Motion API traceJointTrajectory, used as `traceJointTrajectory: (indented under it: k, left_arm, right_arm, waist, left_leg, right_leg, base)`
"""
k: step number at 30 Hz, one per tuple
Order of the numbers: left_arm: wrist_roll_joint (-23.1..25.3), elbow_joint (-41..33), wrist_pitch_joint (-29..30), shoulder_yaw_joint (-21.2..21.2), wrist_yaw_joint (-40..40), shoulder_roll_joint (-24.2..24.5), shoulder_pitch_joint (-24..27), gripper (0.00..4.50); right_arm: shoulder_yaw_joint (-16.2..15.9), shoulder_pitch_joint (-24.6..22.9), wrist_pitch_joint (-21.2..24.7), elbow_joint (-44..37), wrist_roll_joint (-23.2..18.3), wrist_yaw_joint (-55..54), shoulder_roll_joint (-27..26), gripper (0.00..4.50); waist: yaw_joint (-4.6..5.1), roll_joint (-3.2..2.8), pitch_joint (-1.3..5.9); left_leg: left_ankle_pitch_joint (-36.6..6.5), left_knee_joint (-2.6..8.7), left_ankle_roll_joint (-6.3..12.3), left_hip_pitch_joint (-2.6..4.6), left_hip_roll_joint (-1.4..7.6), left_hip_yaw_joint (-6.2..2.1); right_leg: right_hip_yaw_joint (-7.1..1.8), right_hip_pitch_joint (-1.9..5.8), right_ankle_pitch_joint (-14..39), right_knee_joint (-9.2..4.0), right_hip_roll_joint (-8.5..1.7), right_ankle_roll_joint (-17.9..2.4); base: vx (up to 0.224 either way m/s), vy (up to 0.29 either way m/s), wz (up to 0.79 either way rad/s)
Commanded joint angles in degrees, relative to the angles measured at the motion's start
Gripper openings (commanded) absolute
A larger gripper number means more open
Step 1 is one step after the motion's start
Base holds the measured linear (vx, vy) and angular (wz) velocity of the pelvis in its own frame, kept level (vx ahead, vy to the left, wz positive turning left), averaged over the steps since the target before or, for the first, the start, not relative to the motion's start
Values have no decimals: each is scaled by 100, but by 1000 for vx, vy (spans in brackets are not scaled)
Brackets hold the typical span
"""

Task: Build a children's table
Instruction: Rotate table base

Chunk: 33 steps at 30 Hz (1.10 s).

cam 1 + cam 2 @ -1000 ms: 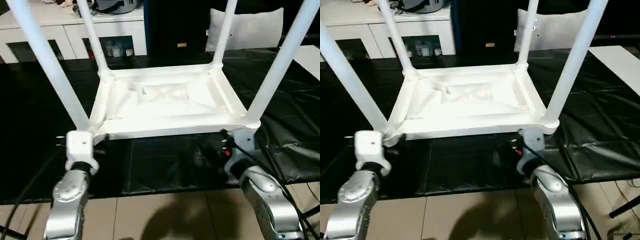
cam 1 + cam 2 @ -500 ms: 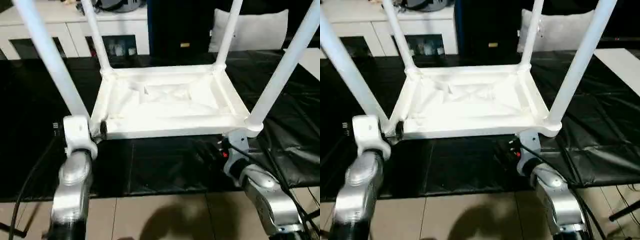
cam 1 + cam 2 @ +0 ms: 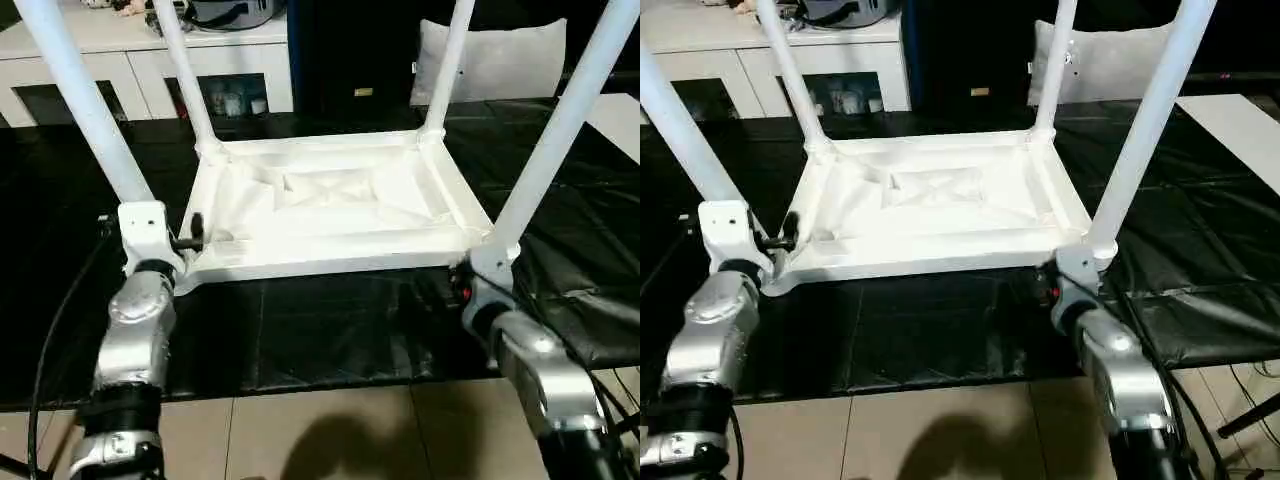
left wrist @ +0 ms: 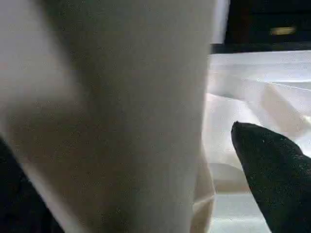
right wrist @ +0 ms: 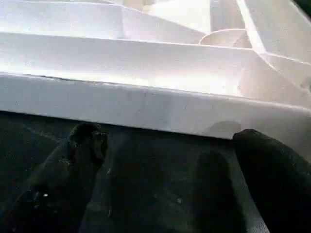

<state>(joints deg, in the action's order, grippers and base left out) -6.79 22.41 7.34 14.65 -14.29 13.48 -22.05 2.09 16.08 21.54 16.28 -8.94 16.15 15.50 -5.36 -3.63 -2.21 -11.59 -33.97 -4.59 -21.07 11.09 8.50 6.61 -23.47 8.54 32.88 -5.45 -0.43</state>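
Children's table [image 3: 335, 205] sits upside down on the black-covered table, all four legs [image 3: 560, 125] seated and pointing up. Left tool [image 3: 190, 235] is spread wide around the near-left leg. Right tool [image 5: 165, 160] spread, just short of the near-right edge. Assembly looks done; flipping upright remains.

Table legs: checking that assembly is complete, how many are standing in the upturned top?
4. One at each corner of the upturned tabletop: near left leg, near right leg, far left leg, far right leg.
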Motion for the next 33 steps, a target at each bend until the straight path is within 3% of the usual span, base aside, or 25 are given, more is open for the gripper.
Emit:
traceJointTrajectory:
  k: [1, 2, 3, 4, 5, 6, 7, 8, 9, 10, 11, 12, 15, 18, 22, 28, 33]
  left_arm:
    - [-366, -187, 171, -290, -940, 47, 85, 447]
    - [-465, -392, 293, -505, -1412, 182, 222, 447]
    - [-546, -532, 373, -684, -1806, 300, 322, 447]
    - [-597, -668, 470, -874, -2184, 432, 428, 447]
    - [-719, -872, 654, -1124, -2695, 618, 574, 447]
    - [-796, -975, 763, -1263, -2983, 729, 651, 447]
    - [-970, -1208, 950, -1513, -3488, 871, 759, 447]
    - [-1060, -1331, 1035, -1628, -3684, 905, 790, 447]
    - [-1066, -1339, 1041, -1636, -3700, 905, 790, 447]
    - [-1160, -1453, 1138, -1752, -3931, 888, 766, 447]
    - [-1186, -1482, 1167, -1785, -3996, 876, 751, 447]
    - [-1198, -1508, 1165, -1846, -4041, 824, 703, 447]
    - [-1360, -1714, 1305, -2039, -4140, 667, 569, 447]
    - [-1498, -1946, 1493, -2255, -4227, 509, 494, 447]
    - [-1559, -2081, 1751, -2542, -4135, 109, 384, 447]
    - [-1484, -2228, 2000, -2966, -4417, 235, 334, 447]
    - [-1498, -2426, 2257, -3162, -4627, 357, 357, 447]
  right_arm:
    - [122, 191, -153, 320, -74, 97, 21, 450]
    - [152, 281, -212, 490, -79, 134, 43, 450]
    - [191, 391, -286, 703, -84, 185, 61, 450]
    - [215, 461, -332, 837, -88, 217, 71, 450]
    - [222, 566, -388, 1052, -57, 260, 97, 450]
    - [221, 628, -416, 1178, -31, 282, 110, 450]
    - [241, 786, -503, 1498, -19, 327, 136, 450]
    - [258, 869, -547, 1666, -27, 354, 144, 450]
    - [259, 877, -554, 1684, -27, 358, 145, 450]
    - [250, 1009, -672, 1976, -13, 416, 165, 450]
    - [242, 1051, -716, 2070, -1, 434, 171, 450]
    - [234, 1114, -797, 2195, 10, 477, 170, 450]
    - [199, 1281, -998, 2440, 46, 627, 119, 450]
    - [125, 1425, -1135, 2586, 62, 762, 13, 450]
    - [-73, 1684, -1393, 2912, 140, 923, -242, 450]
    - [-301, 1815, -1593, 3124, 244, 1211, -608, 450]
    - [-479, 1796, -1748, 3239, 316, 1538, -774, 450]
  waist:
    - [-37, 106, 371]
    - [-63, 93, 377]
    - [-96, 161, 390]
    - [-139, 117, 385]
    - [-127, 168, 371]
    - [-154, 141, 358]
    - [-157, 201, 354]
    - [-163, 218, 358]
    - [-174, 175, 335]
    - [-166, 219, 322]
    - [-173, 209, 322]
    - [-158, 264, 320]
    - [-108, 284, 319]
    - [-82, 307, 312]
    - [6, 359, 318]
    - [111, 381, 302]
    - [171, 343, 286]
  left_leg:
    - [-819, 380, 315, 3, 129, 37]
    - [-818, 368, 322, 21, 133, 41]
    - [-693, 383, 362, -24, 145, 25]
    - [-686, 378, 367, 33, 169, 52]
    - [-670, 383, 371, 30, 174, 61]
    - [-689, 389, 356, 53, 176, 77]
    - [-765, 398, 331, 60, 170, 91]
    - [-754, 402, 322, 28, 165, 79]
    - [-882, 416, 273, 36, 169, 91]
    - [-1012, 432, 208, 44, 174, 98]
    - [-1048, 434, 165, 46, 168, 98]
    - [-1094, 445, 126, 38, 176, 103]
    - [-1126, 443, 87, 35, 158, 109]
    - [-1185, 437, 103, 49, 157, 116]
    - [-995, 411, 165, 0, 130, 121]
    - [-1083, 407, 192, 4, 135, 120]
    - [-1194, 419, 184, 46, 159, 114]
  right_leg:
    - [-277, 296, 1464, -323, -298, -961]
    - [-280, 289, 1415, -301, -309, -1003]
    - [-287, 334, 1389, -233, -352, -1049]
    - [-301, 272, 1478, -259, -339, -1044]
    - [-310, 274, 1445, -256, -333, -1068]
    - [-320, 247, 1410, -248, -300, -1093]
    - [-329, 260, 1430, -243, -312, -1111]
    - [-332, 288, 1452, -213, -331, -1123]
    - [-341, 268, 1662, -253, -326, -1090]
    - [-349, 267, 1817, -277, -329, -1038]
    - [-353, 273, 1849, -275, -329, -1015]
    - [-364, 288, 1843, -280, -330, -972]
    - [-374, 307, 1833, -273, -331, -975]
    - [-377, 311, 1927, -297, -324, -1015]
    - [-376, 338, 1871, -273, -304, -1037]
    - [-377, 325, 2038, -291, -294, -1024]
    - [-377, 301, 2073, -286, -279, -1113]
  base:
    - [0, 0, 0]
    - [0, 0, 0]
    - [0, 0, 0]
    - [0, 0, 0]
    - [0, 0, 0]
    - [0, 0, 0]
    - [0, 0, 0]
    - [0, 0, 0]
    - [0, 0, 0]
    - [0, 0, 0]
    - [0, 0, 0]
    - [0, 0, 0]
    - [0, 0, 0]
    - [0, 0, 0]
    - [0, 0, 0]
    - [0, 0, 0]
    - [0, 0, 0]
